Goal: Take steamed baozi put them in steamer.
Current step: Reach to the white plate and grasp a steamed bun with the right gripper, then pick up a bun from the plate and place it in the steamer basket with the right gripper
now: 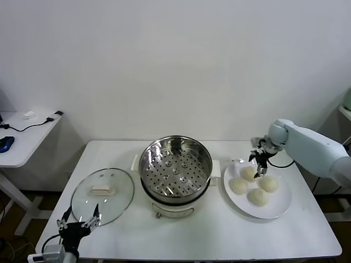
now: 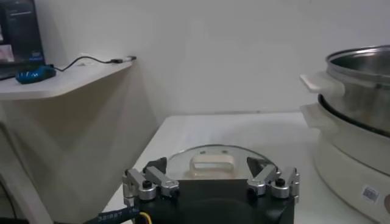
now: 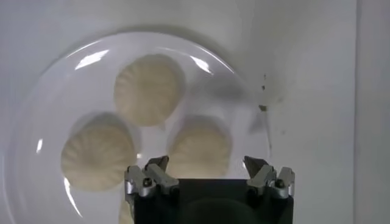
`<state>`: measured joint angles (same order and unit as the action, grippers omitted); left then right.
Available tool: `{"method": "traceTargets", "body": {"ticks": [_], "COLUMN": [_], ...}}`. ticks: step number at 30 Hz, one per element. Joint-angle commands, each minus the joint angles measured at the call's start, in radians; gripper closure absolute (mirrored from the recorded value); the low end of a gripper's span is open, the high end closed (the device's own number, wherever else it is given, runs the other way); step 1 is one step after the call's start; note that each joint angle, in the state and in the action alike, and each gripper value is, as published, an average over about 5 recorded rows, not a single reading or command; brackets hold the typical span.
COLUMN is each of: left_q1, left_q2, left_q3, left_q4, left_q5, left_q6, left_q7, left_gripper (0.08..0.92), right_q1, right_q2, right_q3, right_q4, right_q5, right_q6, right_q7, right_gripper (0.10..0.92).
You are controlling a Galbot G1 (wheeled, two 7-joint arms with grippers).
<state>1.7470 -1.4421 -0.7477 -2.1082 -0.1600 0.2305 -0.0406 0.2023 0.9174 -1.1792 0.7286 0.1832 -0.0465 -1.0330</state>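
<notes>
open path plate (image 1: 279,207) to steamer (image 1: 175,164), lid (image 1: 102,195) off aside

Four cream baozi (image 1: 253,186) on plate; steel steamer (image 1: 175,164) empty.

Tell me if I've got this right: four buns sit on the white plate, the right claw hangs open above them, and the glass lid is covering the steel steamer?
Not quite. The glass lid lies on the table, to the left of the steamer, whose basket stands uncovered, as the head view shows. The rest holds: four buns on the white plate, with the right claw open above them.
</notes>
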Motion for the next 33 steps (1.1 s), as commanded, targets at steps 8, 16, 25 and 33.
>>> {"method": "traceTargets", "body": {"ticks": [8, 16, 25, 33], "left_q1": [-0.005, -0.001, 0.000, -0.006], "left_q2": [-0.003, -0.006, -0.006, -0.002], "left_q3": [0.006, 0.005, 0.006, 0.025], "left_q4": [0.012, 0.007, 0.003, -0.006], "left_q5": [0.010, 0.015, 0.018, 0.037], "left_q6": [0.001, 0.004, 0.008, 0.013], "left_q7": [0.000, -0.002, -0.005, -0.002], "left_gripper": [0.177, 0.177, 0.177, 0.177], "right_q1": [-0.071, -0.042, 0.116, 0.582], "right_q2": [0.025, 0.012, -0.036, 0.050], "right_q3": [0.096, 0.061, -0.021, -0.270], "right_q4": [-0.050, -0.028, 0.087, 0.240], "right_q5": [-0.020, -0.024, 0.014, 0.172], "right_q6": [-0.007, -0.008, 0.004, 0.119], "right_q7": [0.022, -0.001, -0.033, -0.124], "right_gripper": [0.241, 0.337, 0.388, 0.389]}}
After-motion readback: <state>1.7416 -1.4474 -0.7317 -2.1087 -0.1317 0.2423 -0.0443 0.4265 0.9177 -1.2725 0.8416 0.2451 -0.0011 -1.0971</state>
